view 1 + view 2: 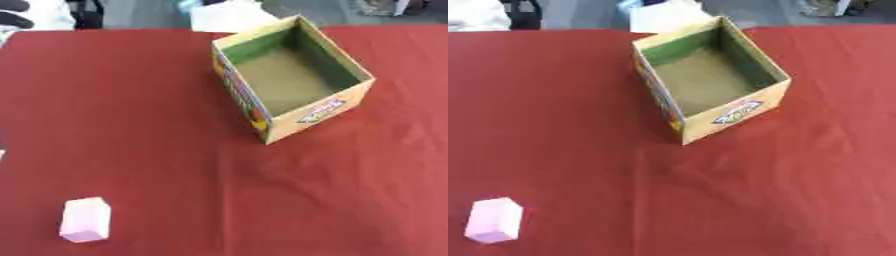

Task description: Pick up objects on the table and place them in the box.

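A small pink block [86, 220] lies on the red tablecloth [131, 125] near the front left corner. An open cardboard box [337, 107], yellow outside with printed labels and green inside walls, stands at the back, right of centre, turned at an angle. Its inside looks empty. The block and the box are far apart. The dark fingers of my left hand show at the top left of the left eye view.
Beyond the table's far edge there are white and dark shapes [229, 14]. The cloth shows slight folds to the right of the box.
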Controlling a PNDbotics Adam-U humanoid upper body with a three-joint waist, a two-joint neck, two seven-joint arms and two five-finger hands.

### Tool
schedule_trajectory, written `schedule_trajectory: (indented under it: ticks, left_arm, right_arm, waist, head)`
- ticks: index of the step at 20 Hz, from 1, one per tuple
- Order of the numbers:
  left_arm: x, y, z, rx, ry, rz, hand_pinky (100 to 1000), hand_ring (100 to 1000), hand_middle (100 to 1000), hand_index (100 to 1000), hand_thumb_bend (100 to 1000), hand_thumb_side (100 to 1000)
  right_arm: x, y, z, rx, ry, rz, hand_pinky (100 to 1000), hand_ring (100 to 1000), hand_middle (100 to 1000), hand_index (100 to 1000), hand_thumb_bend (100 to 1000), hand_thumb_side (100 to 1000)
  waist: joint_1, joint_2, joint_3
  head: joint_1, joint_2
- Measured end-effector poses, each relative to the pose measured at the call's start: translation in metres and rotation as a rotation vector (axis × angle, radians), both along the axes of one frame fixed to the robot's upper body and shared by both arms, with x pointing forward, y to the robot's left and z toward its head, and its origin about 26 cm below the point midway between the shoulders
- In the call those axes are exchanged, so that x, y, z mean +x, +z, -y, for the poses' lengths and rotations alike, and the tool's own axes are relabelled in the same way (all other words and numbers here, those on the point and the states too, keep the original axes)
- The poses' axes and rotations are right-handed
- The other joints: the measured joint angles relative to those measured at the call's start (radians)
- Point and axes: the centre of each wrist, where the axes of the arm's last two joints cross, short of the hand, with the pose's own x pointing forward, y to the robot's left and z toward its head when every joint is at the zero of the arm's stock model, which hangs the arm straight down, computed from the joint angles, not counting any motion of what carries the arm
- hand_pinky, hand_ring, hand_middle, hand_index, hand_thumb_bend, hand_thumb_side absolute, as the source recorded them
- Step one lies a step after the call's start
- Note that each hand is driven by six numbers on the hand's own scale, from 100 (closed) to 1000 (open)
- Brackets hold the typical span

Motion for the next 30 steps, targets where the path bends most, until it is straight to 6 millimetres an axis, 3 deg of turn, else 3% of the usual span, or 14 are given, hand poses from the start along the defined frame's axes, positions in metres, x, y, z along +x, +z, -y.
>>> schedule_trajectory:
  ticks: [9, 20, 30]
  left_arm:
    - [-0.018, -0.014, -0.029, 0.304, 0.122, -0.183, 595, 648, 740, 835, 100, 908]
    - [-0.033, -0.02, -0.049, 0.635, 0.16, -0.355, 664, 705, 775, 873, 106, 909]
    - [-0.035, -0.018, -0.052, 0.944, 0.111, -0.508, 722, 755, 785, 880, 330, 888]
  right_arm:
    - [0.0, 0.001, 0.002, -0.011, -0.005, 0.0, 873, 849, 821, 857, 112, 1000]
    - [-0.002, -0.003, 0.008, -0.041, -0.031, -0.021, 874, 849, 820, 857, 112, 1000]
    - [-0.004, -0.008, 0.014, -0.055, -0.062, -0.039, 874, 849, 820, 858, 112, 1000]
  waist:
    - [0.017, -0.005, 0.006]
    - [0.037, -0.025, 0.029]
    - [0.044, -0.035, 0.043]
  head:
    - [-0.023, 0.006]
    - [-0.049, 0.022]
    - [-0.076, 0.032]
